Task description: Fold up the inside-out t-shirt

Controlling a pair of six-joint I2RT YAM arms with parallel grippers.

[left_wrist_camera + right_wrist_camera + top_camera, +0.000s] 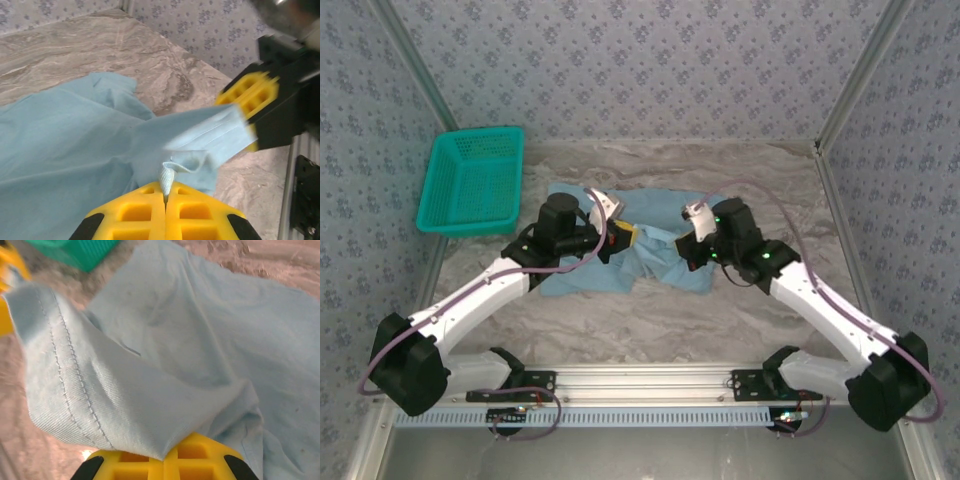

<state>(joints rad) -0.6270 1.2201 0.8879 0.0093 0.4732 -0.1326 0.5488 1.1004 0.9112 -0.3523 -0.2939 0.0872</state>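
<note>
Stretching between patterned walls, the marble-look table (650,325) carried everything in the scene. On its middle, a little toward the far side, lay the inside-out t-shirt (655,268), light blue and rumpled. Most of its cloth rested flat on the tabletop, while a part between the two tools was lifted off the surface.

Both arms reached in from the near edge and angled toward each other over the shirt, the left arm (485,285) coming from the left and the right arm (825,300) from the right. A teal mesh basket (475,185) sat at the far left against the wall, just beside the shirt's left corner but apart from it.

The left gripper (165,194) had its yellow fingers pressed together, with a small bunched fold of the blue cloth pinched between the tips. The right gripper (164,456) was likewise closed tight, and a broad flap of the shirt rose out from between its fingers. In the left wrist view the right gripper's yellow fingers (250,95) stood at the far end of a raised strip of fabric, so the two tools held the same lifted portion, near each other.

Two parallel rows of stitching (75,385) ran along the edge of the flap held on the right.
</note>
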